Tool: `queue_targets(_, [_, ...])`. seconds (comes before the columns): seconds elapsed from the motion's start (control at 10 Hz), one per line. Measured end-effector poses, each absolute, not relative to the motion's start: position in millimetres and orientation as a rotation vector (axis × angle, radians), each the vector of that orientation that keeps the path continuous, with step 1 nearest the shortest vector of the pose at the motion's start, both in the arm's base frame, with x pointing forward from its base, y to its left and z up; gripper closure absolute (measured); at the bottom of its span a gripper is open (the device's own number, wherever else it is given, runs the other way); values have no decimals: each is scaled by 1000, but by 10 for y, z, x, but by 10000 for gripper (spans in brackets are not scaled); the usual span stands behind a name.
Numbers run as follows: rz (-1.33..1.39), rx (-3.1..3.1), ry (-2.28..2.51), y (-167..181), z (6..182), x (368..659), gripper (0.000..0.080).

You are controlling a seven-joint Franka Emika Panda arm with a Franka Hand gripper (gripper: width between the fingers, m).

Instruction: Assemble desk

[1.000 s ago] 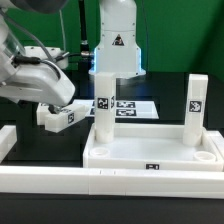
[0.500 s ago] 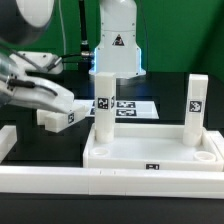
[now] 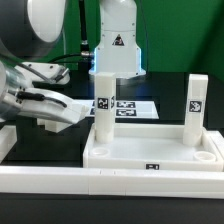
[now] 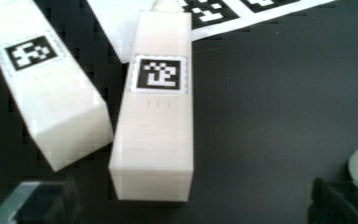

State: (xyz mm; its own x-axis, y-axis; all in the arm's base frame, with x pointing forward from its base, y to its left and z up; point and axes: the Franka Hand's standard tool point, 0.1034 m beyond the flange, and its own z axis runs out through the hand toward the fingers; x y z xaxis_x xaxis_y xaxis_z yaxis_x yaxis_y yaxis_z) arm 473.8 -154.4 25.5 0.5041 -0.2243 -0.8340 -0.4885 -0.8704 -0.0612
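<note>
White plastic on a black table [image 3: 48,150] is what the exterior view offers. The tabletop [image 3: 150,152] lies rims-up just behind the long border rail [image 3: 100,185]. 2 legs already stand in it: the first upright leg [image 3: 101,105] toward the exterior view's left and the second upright leg [image 3: 195,103] toward its right. The marker board [image 3: 130,104] lies flat beyond them. The arm reaches in from the exterior view's left, with the gripper [image 3: 72,115] low over the table and just beside the tabletop. From here the hand hides whatever lies beneath it.

The wrist view fills that gap. 2 more legs lie flat on the table with their markers facing up. The centred leg [image 4: 153,120] sits straight under the camera, and the neighbouring leg [image 4: 51,100] lies just beside it, angled so the 2 seem to touch at one end. The gripper [image 4: 194,200] is spread wide, its dark tips at opposite edges of the picture, and it pinches nothing. One end of the centred leg lies between the tips.

I take this to be the pick-up of leg 3 of 4, so the desk looks about half built. The next move calls for a straight descent that straddles only the centred leg — the neighbour is close enough to get caught or nudged. After that comes a firm squeeze, a lift, a turn to upright and seating in a free corner of the tabletop.
</note>
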Motion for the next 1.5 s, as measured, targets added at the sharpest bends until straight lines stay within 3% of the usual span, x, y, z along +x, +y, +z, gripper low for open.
queue_targets(0.2, [1304, -2471, 642, -1505, 117, 4650, 151])
queue_targets(0.6, [1306, -2477, 646, -1490, 66, 4609, 151])
queue_targets(0.8, [1306, -2477, 646, -1488, 66, 4610, 415])
queue_targets(0.9, [1305, -2477, 646, -1487, 65, 4611, 415])
queue_targets(1.0, [1304, -2478, 646, -1489, 61, 4612, 616])
queue_targets(1.1, [1304, -2478, 646, -1491, 61, 4611, 736])
queue_targets(1.2, [1302, -2477, 646, -1499, 60, 4609, 780])
queue_targets(1.5, [1295, -2477, 657, -1544, 71, 4608, 797])
